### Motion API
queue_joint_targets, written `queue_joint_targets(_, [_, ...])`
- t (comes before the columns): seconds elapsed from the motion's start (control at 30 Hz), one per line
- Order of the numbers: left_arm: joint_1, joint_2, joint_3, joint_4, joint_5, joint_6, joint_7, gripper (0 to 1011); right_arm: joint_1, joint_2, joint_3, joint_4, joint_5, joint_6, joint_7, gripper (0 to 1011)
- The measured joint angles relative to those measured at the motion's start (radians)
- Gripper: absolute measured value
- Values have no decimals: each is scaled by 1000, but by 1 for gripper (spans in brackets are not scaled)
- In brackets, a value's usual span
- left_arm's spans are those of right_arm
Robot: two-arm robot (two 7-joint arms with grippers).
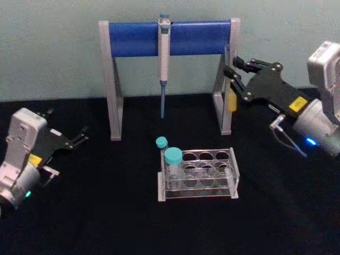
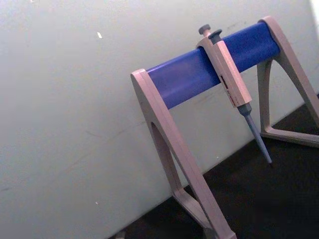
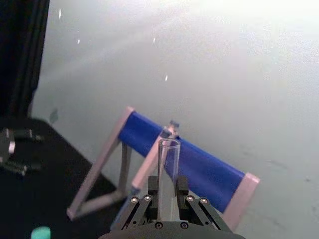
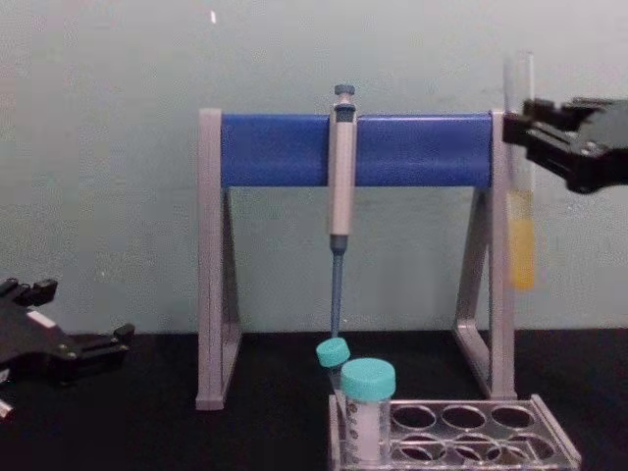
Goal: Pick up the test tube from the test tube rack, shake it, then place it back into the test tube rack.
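Where the test tube is: the test tube (image 4: pixel 521 235) is off the table, up beside the right-hand post of the pipette stand (image 1: pixel 169 37), clear of the test tube rack (image 1: pixel 234 171).
Long axis: close to vertical, open mouth on top, yellow liquid settled in the lower part.
Right gripper: the right gripper (image 4: pixel 535 128) pinches the test tube on its upper half, fingers pressed against the glass from both sides; most of the tube hangs below the grip.
Rack from the gripper: lower, nearer the robot, and off toward its left.
Free holes: the right-hand holes look empty; two teal-capped vials (image 1: pixel 172 156) occupy the left end.
What the return calls for, as I judge it: keep the tube plumb, carry it inward and leftward over a free hole, then lower it straight.
Nearer arm: the right, already holding.
Left gripper: the left gripper (image 1: pixel 79 137) is parked low at the table's left, fingers spread, well apart from the rack.
Risk: the stand post sits close to the tube.
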Motion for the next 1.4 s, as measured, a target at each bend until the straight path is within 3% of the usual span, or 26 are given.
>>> queue_joint_targets(0.2, [0,0,0,0,0,0,0,1001,15,-59,13,37,93,0,63,226])
queue_joint_targets(0.3, [0,0,0,0,0,0,0,1002,19,-72,20,49,160,25,124,226])
queue_joint_targets(0.33, [0,0,0,0,0,0,0,1001,20,-73,23,53,200,43,158,226])
queue_joint_targets(0.43, [0,0,0,0,0,0,0,1001,20,-67,27,57,283,83,225,226])
queue_joint_targets(0.47, [0,0,0,0,0,0,0,1001,20,-67,27,57,283,83,225,226])
queue_joint_targets(0.5, [0,0,0,0,0,0,0,1001,20,-52,29,58,334,111,264,226])
queue_joint_targets(0.67, [0,0,0,0,0,0,0,1001,13,0,24,49,377,152,318,226])
queue_joint_targets(0.87, [0,0,0,0,0,0,0,1001,6,70,14,28,350,154,331,226])
queue_joint_targets(1.03, [0,0,0,0,0,0,0,1001,-6,105,18,11,289,113,268,226])
queue_joint_targets(1.17, [0,0,0,0,0,0,0,1002,-15,84,33,11,241,68,194,226])
queue_joint_targets(1.27, [0,0,0,0,0,0,0,1001,-19,38,47,19,197,34,120,226])
queue_joint_targets(1.4, [0,0,0,0,0,0,0,1001,-14,-4,54,32,179,16,77,226])
